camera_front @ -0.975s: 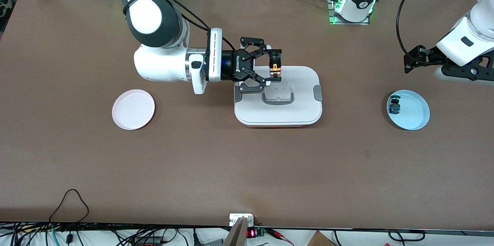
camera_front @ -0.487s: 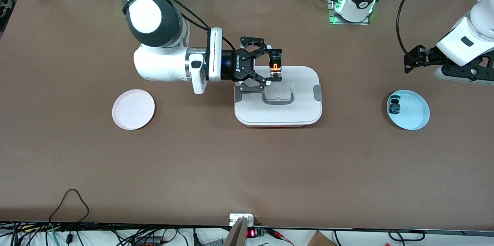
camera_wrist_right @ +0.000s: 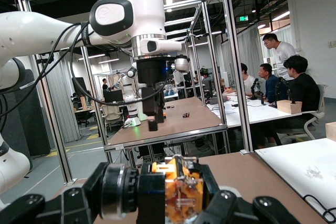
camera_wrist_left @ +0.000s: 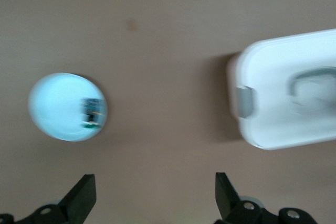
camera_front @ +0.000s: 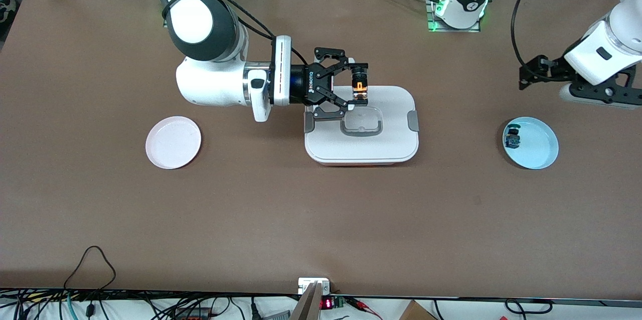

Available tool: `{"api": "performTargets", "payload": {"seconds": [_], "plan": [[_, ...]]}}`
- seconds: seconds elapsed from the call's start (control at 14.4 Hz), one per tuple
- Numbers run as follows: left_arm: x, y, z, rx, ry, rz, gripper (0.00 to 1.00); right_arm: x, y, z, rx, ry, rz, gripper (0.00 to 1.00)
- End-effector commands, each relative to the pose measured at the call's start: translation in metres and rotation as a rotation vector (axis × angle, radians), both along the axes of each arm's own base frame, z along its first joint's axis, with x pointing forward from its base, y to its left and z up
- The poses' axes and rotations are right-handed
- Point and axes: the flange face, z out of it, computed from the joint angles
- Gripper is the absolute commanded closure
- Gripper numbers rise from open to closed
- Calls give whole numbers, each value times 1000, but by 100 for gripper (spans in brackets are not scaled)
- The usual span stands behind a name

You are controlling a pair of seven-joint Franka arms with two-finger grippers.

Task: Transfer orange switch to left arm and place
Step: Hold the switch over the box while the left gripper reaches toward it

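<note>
Front view: my right gripper [camera_front: 357, 88] is clamping the orange switch [camera_front: 359, 87] above the box [camera_front: 361, 147] lid's far edge. My left gripper [camera_front: 526, 75] is hanging spread near the blue plate [camera_front: 544, 154]. I am advising a level hold, clearance above the lid and a slow handover.

You're looking at a brown table [camera_front: 321, 219], and three things sit directly on it. The white box [camera_front: 361, 147] rests at the middle, lid on, grey clips at both ends. Toward the right arm's end lies a pink plate [camera_front: 173, 142], bare, well apart from the box. Toward the left arm's end sits a light blue plate [camera_front: 536, 147] with a small blue-and-black switch [camera_front: 512, 139] lying in it, at the edge closest to the box.
</note>
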Motion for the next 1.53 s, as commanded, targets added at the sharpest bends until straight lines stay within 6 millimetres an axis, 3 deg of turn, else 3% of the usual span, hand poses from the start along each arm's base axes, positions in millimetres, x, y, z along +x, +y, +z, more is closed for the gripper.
{"api": "performTargets", "payload": {"seconds": [0.0, 0.21, 0.49, 0.77, 0.97, 1.11, 1.46], "plan": [[4, 16, -2, -265, 87, 67, 0, 3, 6, 4, 5, -19, -7, 97], [7, -6, -27, -478, 223, 52, 0, 3, 6, 4, 4, -20, -6, 97], [20, -54, -57, -829, 287, 99, 0, 3, 6, 4, 5, -19, -7, 97], [36, -106, -40, -1018, 158, 160, 0, 3, 6, 4, 7, -17, -7, 97], [43, -126, -35, -1065, 98, 209, 0, 4, 4, 6, 7, -15, -9, 97], [40, -154, -49, -1049, 75, 239, 0, 4, 5, 6, 7, -16, -7, 97], [43, -192, -63, -1120, 79, 304, 0, 3, 6, 5, 6, -18, -5, 97]]}}
